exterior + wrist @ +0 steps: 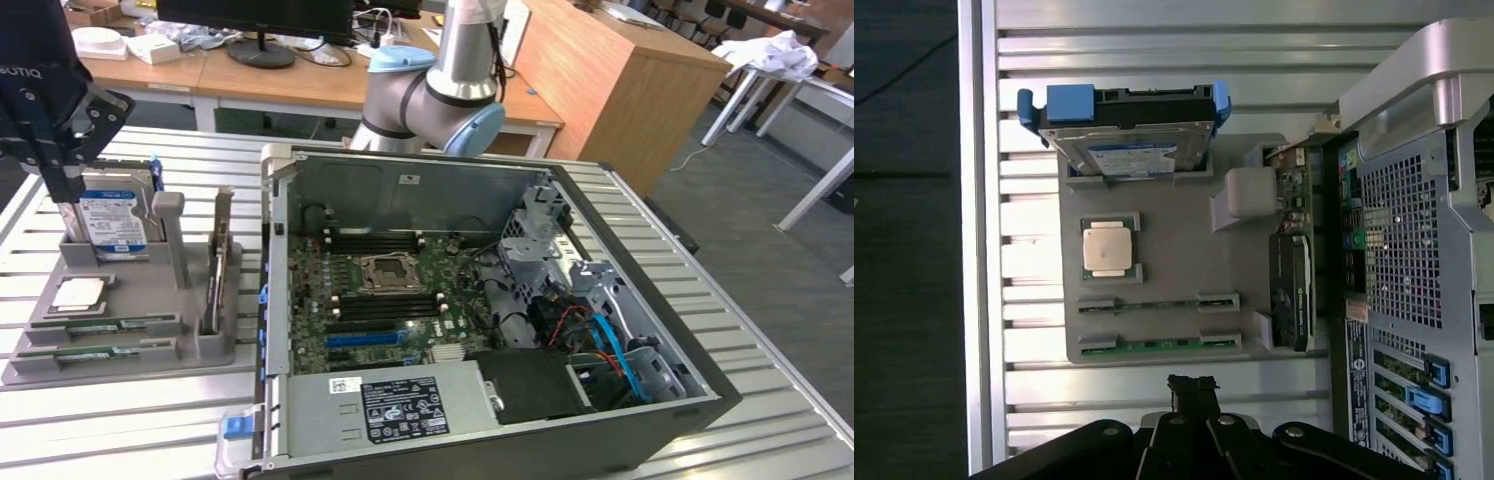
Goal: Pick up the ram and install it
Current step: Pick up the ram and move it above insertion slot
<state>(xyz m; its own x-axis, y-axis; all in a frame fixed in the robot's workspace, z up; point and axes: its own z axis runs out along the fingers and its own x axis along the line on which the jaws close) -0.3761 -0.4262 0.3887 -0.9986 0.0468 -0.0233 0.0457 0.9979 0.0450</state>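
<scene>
Two ram sticks lie edge-up in the slots of a grey holder: one ram stick and a second ram stick closer to the holder's front edge. My gripper hangs high above the holder, about over the ram sticks, with its fingers together and nothing between them. In the wrist view the fingertips sit just off the holder's edge, past the second stick. The open computer case shows the motherboard with its dark memory slots.
On the holder also stand a hard drive with a blue-and-white label, a square silver processor and an upright graphics card. Everything rests on a slatted metal table. Desks, a monitor and a wooden cabinet stand behind.
</scene>
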